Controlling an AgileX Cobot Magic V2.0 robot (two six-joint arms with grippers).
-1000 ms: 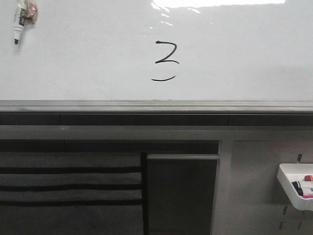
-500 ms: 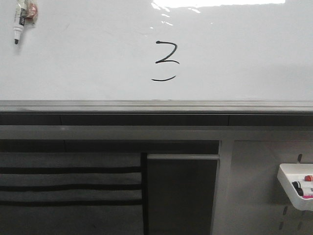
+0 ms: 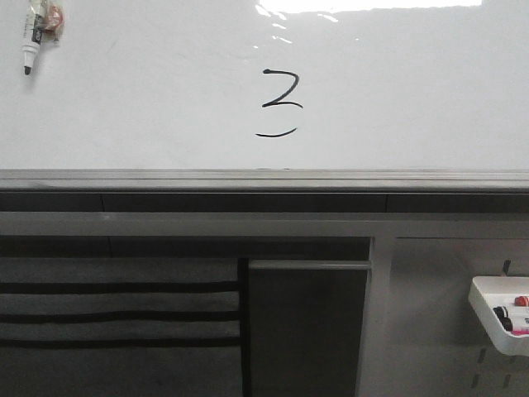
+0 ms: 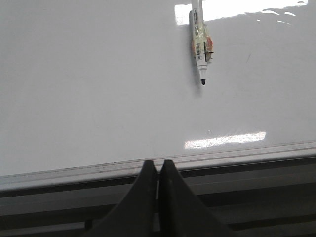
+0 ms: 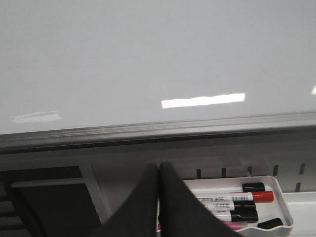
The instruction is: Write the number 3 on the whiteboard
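1. A marker (image 3: 33, 35) hangs tip-down at the whiteboard's (image 3: 124, 99) upper left, its long axis upright; the left claw (image 4: 159, 170), pressed together and empty, sits below it, the nearer arm.
2. The number 3 (image 3: 282, 103) stands mid-board, seemingly finished.
3. The right claw (image 5: 158, 173), also pressed together, hovers over the tray (image 3: 488, 318).

Office or lab: wall whiteboard (image 3: 413, 99), marker tray (image 3: 488, 310), grey pegboard panel (image 3: 430, 331).

whiteboard (image 3: 413, 99): upright, grey bottom rail | on it: number 3 (image 3: 282, 102); marker (image 3: 34, 33) stuck at upper left
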